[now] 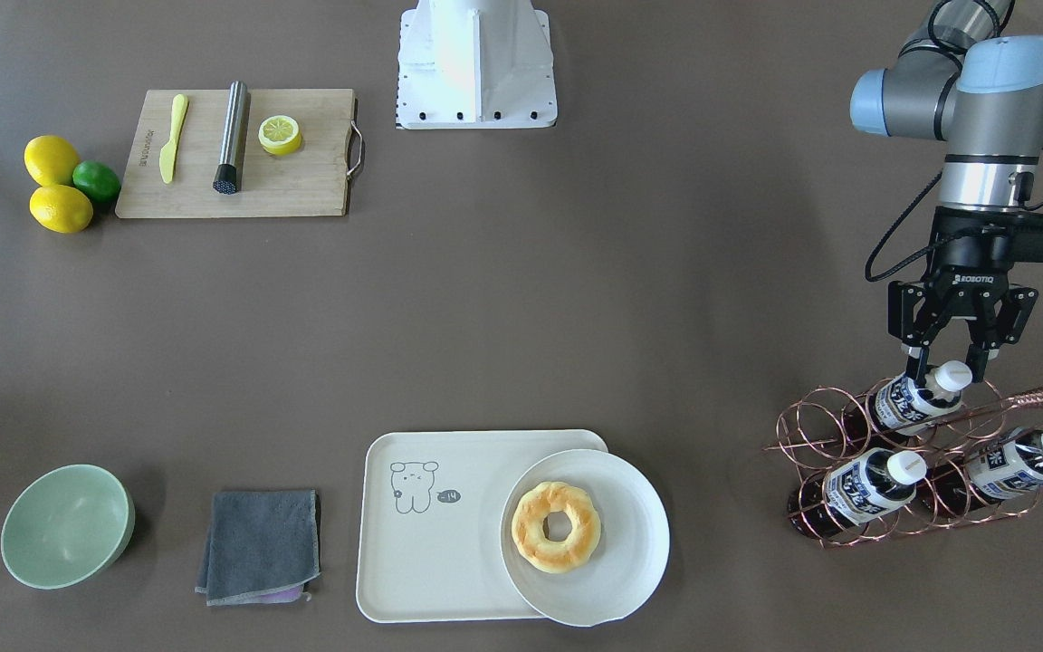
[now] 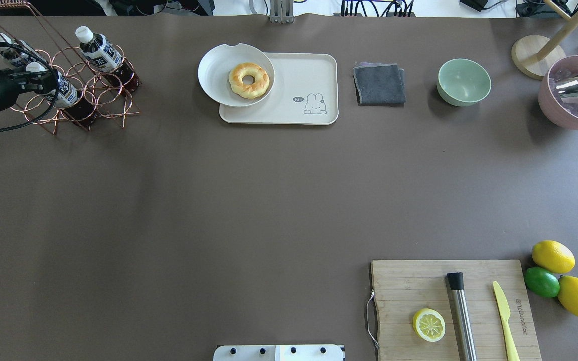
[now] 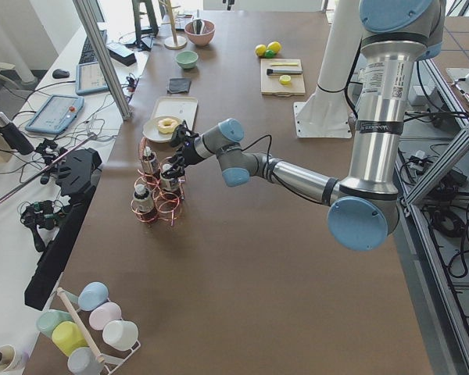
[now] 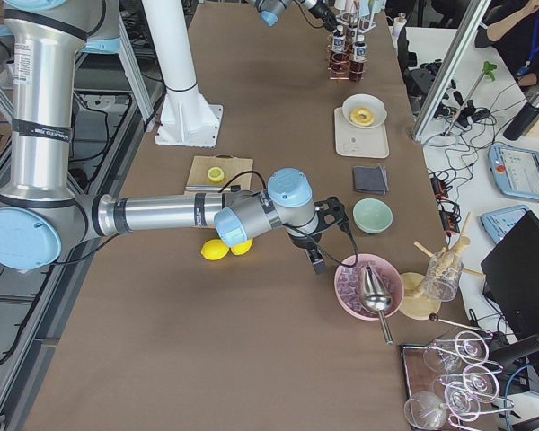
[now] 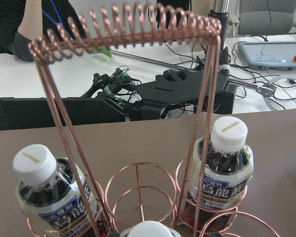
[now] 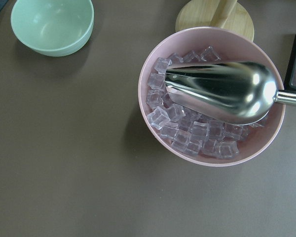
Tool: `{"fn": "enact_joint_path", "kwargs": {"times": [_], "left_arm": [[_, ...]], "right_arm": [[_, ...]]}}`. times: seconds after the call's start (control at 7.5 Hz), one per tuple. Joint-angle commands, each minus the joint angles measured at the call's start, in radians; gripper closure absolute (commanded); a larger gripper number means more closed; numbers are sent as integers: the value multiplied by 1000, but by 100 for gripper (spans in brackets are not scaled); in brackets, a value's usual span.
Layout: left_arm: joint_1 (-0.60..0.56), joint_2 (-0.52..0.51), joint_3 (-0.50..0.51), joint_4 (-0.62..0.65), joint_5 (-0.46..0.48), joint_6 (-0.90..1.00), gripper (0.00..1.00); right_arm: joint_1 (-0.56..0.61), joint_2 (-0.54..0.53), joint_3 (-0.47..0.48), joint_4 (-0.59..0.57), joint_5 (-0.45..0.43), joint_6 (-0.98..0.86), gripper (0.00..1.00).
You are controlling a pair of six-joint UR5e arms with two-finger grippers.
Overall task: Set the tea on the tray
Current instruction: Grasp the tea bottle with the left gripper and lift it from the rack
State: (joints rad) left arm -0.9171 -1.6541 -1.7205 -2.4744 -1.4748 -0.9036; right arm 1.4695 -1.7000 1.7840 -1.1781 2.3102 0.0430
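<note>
The left gripper (image 1: 945, 372) hangs over the top of the copper rack (image 1: 811, 444). Its fingers are spread to either side of the white cap of the tea (image 1: 906, 403). Whether the pads touch the cap is hard to tell from the front view. The tea lies tilted in the rack's upper ring, directly below the gripper. A second bottle (image 1: 865, 483) and a third bottle (image 1: 1015, 464) sit in the lower rings, beyond the gripper and farther from the robot.

The left wrist view shows no fingers, and only the top of the tea's cap, cut off at the bottom edge. In the overhead view the gripper covers the cap and the arm is cut by the frame's edge.

The tray (image 1: 413, 561) lies well apart from the left gripper, off to its right. A plate (image 1: 630, 561) with a donut (image 1: 556, 527) overlaps the tray end nearer the gripper.

The right gripper (image 4: 316, 259) shows in the right view, with its fingers wide open. Below it lies a pink bowl (image 6: 212, 160) of ice with a scoop (image 6: 222, 91).
</note>
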Motion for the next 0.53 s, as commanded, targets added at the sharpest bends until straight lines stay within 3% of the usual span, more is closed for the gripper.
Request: {"fn": "enact_joint_path", "kwargs": {"times": [0.0, 0.13, 0.27, 0.4], "left_arm": [[-2, 4, 2, -8, -1, 0, 33], [0, 4, 2, -8, -1, 0, 38], [-2, 4, 7, -9, -1, 0, 54], [-2, 5, 10, -21, -1, 0, 82]], "right_arm": [[0, 0, 0, 0, 0, 0, 0], [0, 0, 0, 0, 0, 0, 0], [0, 0, 0, 0, 0, 0, 0], [0, 0, 0, 0, 0, 0, 0]]}}
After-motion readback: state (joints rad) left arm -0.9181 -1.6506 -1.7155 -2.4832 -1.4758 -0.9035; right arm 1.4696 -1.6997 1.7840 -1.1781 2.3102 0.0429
